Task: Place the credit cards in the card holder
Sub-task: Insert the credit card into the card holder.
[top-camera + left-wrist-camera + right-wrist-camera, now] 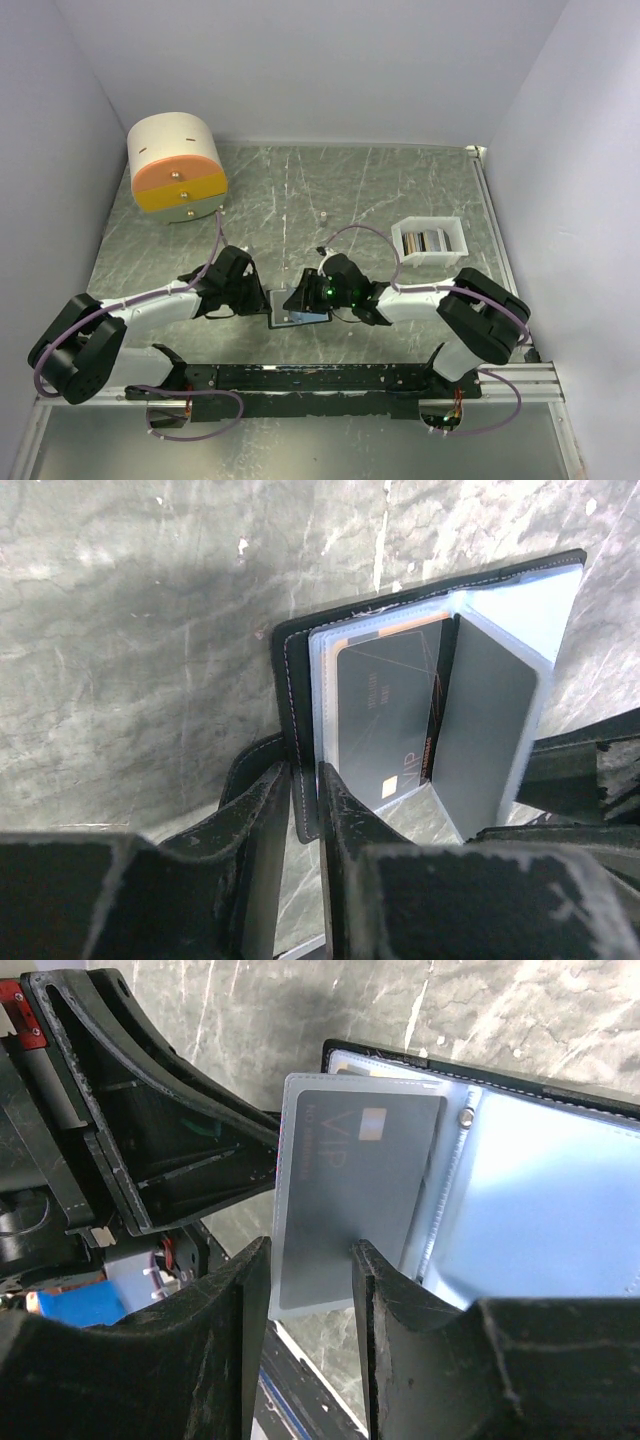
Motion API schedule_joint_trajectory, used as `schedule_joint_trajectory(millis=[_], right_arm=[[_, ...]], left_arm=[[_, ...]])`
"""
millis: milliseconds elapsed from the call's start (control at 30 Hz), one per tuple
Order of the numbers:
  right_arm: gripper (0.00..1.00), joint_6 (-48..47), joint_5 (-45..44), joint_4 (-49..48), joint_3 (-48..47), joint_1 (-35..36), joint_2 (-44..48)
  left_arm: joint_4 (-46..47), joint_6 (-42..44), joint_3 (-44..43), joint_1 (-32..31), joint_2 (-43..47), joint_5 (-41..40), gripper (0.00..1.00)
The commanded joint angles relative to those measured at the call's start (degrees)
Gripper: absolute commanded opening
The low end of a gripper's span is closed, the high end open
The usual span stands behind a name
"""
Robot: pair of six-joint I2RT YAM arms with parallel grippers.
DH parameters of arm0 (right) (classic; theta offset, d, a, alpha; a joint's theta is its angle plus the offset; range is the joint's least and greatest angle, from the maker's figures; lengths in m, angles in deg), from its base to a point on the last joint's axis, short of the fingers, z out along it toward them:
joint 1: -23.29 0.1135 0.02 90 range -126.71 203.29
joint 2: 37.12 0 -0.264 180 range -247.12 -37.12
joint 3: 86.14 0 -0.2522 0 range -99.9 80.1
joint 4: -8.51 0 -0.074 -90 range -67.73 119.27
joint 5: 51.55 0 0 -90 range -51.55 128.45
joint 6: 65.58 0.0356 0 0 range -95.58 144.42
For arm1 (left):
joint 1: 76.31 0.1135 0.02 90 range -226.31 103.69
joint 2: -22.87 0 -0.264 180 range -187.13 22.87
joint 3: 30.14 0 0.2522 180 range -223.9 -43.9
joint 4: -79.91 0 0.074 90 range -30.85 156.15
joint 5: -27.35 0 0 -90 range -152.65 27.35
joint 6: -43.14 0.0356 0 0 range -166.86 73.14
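Cards show inside the card holder (288,690), which lies open on the table (380,190) between the two arms, near the front edge and well apart from the other objects. In the left wrist view a dark card (385,720) marked VIP sits in a clear sleeve, with the edge of a gold card (385,632) peeping out behind it. One sleeve leaf (490,730) stands tilted up from the spine, and from the right wrist a grey card (360,1190) shows in it.

The left gripper (303,780) is slightly open on the black cover at its outer edge, one finger on each side of it. That looks meant to pin the holder down so it does not slide or fold shut while the other arm works in the pockets.

The right gripper (310,1250) has its fingers partly apart, with the lower part of the raised leaf across the gap. The leaf faces the camera flat-on, so I cannot tell whether the fingers grasp it or only prop it. Either way it seems lifted to bare the pocket beneath.

Off to the right, well apart from the holder, a white tray (455,240) holds more cards (425,240), so the job is probably only part done. A round drawer box (178,165) stands in the far left corner, out of the way.
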State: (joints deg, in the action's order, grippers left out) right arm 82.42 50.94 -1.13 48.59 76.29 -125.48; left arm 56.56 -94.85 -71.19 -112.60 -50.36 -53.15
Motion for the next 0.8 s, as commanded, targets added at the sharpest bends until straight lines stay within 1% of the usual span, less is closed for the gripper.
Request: schedule_joint_trajectory(millis=[0, 167, 233, 300, 367, 433, 467, 500, 533, 600, 767], right_arm=[[0.38, -1.8, 1.2, -0.2, -2.2, 0.0, -0.6], [0.40, -3.5, 2.3, 1.2, -4.0, 0.0, -0.5], [0.44, -3.9, 2.5, 1.5, -4.5, 0.0, -0.4], [0.46, -4.4, 2.6, 2.2, -4.7, 0.1, 0.2], [0.47, -5.8, 1.6, 3.9, -5.4, 0.0, 1.1], [0.46, -8.2, -0.5, 7.6, -6.8, -0.1, 2.3], [0.45, -9.8, -2.2, 11.7, -8.1, -0.2, 2.8], [0.45, -11.4, -4.1, 13.8, -9.6, -0.5, 3.2], [0.45, -13.2, -6.2, 18.4, -11.3, -0.8, 3.6], [0.45, -16.8, -9.6, 24.1, -14.3, -1.4, 4.7], [0.45, -24.8, -19.1, 34.1, -20.2, -3.3, 7.3]], left_arm=[[2.8, -0.6, 1.4, 0.0, 0.6, 3.7, 0.30], [3.6, -0.8, 1.3, 0.0, 0.1, 4.1, 0.30], [3.6, -0.8, 1.2, 0.0, 0.2, 4.1, 0.31], [2.8, -0.7, 1.0, 0.0, 0.7, 3.6, 0.31], [0.9, -0.5, 0.4, 0.1, 1.8, 2.4, 0.32], [-0.9, -0.2, -0.5, 0.0, 3.3, 0.5, 0.34], [-1.9, 0.0, -1.0, 0.0, 4.1, -0.8, 0.35], [-2.8, 0.1, -1.5, 0.0, 4.9, -1.5, 0.37], [-3.9, 0.4, -2.1, 0.0, 5.7, -2.2, 0.41], [-5.8, 1.0, -3.4, 0.0, 7.3, -3.1, 0.46], [-9.9, 3.9, -7.2, 0.0, 11.4, -4.9, 0.56]])
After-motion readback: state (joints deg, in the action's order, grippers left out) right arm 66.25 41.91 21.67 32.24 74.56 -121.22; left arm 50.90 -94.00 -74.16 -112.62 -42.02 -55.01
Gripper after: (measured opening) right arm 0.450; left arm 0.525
